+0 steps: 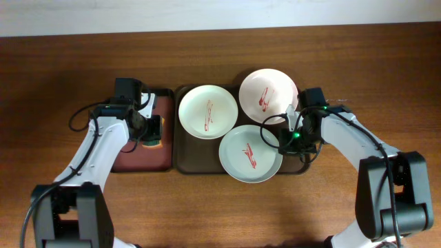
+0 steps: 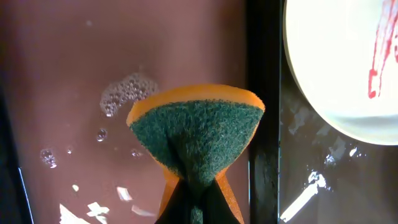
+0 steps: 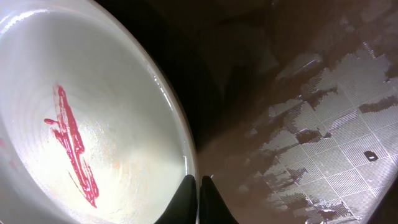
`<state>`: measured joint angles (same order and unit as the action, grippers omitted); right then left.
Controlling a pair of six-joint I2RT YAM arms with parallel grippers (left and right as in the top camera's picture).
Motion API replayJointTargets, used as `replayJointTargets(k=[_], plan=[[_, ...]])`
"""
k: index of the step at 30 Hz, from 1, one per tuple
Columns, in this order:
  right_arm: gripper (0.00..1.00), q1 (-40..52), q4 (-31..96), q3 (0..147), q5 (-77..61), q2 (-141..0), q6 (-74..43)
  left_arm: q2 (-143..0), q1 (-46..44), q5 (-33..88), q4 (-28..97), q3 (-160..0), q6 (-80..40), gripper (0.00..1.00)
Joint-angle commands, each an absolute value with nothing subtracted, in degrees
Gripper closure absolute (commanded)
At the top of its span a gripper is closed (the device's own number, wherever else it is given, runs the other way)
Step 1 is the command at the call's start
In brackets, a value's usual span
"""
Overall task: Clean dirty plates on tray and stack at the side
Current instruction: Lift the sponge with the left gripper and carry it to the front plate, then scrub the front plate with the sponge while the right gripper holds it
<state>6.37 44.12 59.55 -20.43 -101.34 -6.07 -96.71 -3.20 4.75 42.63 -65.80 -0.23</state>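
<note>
You're working over a wooden table (image 1: 386,62). The dark brown tray (image 1: 189,157) sits at its middle and a narrower maroon tray (image 1: 138,160) lies just to its left. All three plates are on the brown tray, none yet stacked at the side: a left plate (image 1: 208,111), a back-right plate (image 1: 269,95) and a front plate (image 1: 250,153). Each carries a red smear.

Treat the plates as rigid, glossy and breakable. They look light enough for one gripper, but a smooth glazed rim, once wet, will probably slide between the pads. Take hold at the rim, where the edge lifts off the tray, and pinch squarely across the lip — the flat centre gives the fingers nothing to close on.

Your left gripper (image 1: 153,131) hangs over the maroon tray, jaws clamped on the sponge (image 2: 196,134). It is orange foam with a green scouring face, pinched hard enough to fold into a fan. It is soft and will give under pressure, so press it flat to get contact. Soapy bubbles (image 2: 127,92) dot the wet maroon surface below it.

Your right gripper (image 3: 198,193) sits at the edge of what looks like the front plate, fingertips drawn nearly together right where the rim (image 3: 186,155) ends. You can't tell from the wrist view whether they pinch the lip or just rest against it — check before lifting.
</note>
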Motion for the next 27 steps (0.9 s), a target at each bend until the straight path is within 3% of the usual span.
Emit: replayJointTargets(k=[1,5,7,10,16,23,27], plan=[[0.96,6.8,44.1,59.1,-19.2,-101.7,-6.5,-97.1,-3.2,9.5,44.1,-66.4,-0.8,1.0],[0.96,6.8,44.1,59.1,-19.2,-101.7,-6.5,-97.1,-4.5,43.1,37.0,-66.4,-2.2,1.0],[0.96,6.8,44.1,59.1,-19.2,-101.7,-6.5,-97.2,-7.2,43.3,33.2,-66.4,-10.2,1.0],[0.96,6.8,44.3,59.1,-19.3,-101.7,-6.5,-98.1,-18.5,42.8,23.2,-66.4,-24.9,1.0],[0.96,6.8,44.9,59.1,-19.2,-101.7,-6.5,-105.8,-30.7,35.8,19.7,-66.4,-42.8,1.0],[0.96,6.8,44.9,59.1,-19.2,-101.7,-6.5,-112.6,-37.0,38.7,15.0,-66.4,-48.8,1.0],[0.96,6.8,45.0,59.1,-19.2,-101.7,-6.5,-113.4,-34.5,27.5,18.6,-66.4,-47.9,1.0]])
